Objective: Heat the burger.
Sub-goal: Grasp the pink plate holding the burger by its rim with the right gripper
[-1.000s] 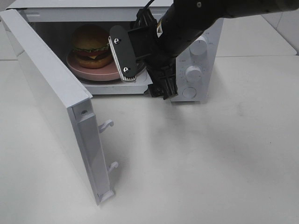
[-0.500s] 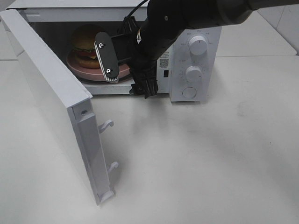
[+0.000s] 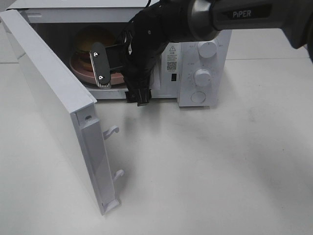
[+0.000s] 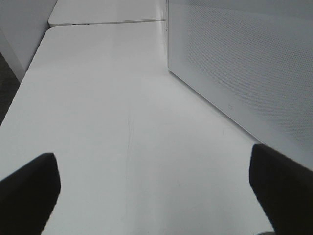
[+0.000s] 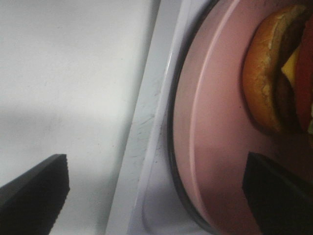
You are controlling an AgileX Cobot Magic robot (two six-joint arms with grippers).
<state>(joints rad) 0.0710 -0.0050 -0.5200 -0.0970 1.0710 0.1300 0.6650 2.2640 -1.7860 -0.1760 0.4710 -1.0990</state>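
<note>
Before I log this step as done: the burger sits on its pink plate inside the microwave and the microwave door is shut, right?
Not quite. The burger does sit on the pink plate inside the microwave, but the door stands wide open, as the exterior high view shows.

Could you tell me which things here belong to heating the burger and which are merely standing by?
Belonging to the job:
burger
pink plate
microwave
microwave door
right gripper, open at the plate

Standing by:
left gripper, open over the table
</note>
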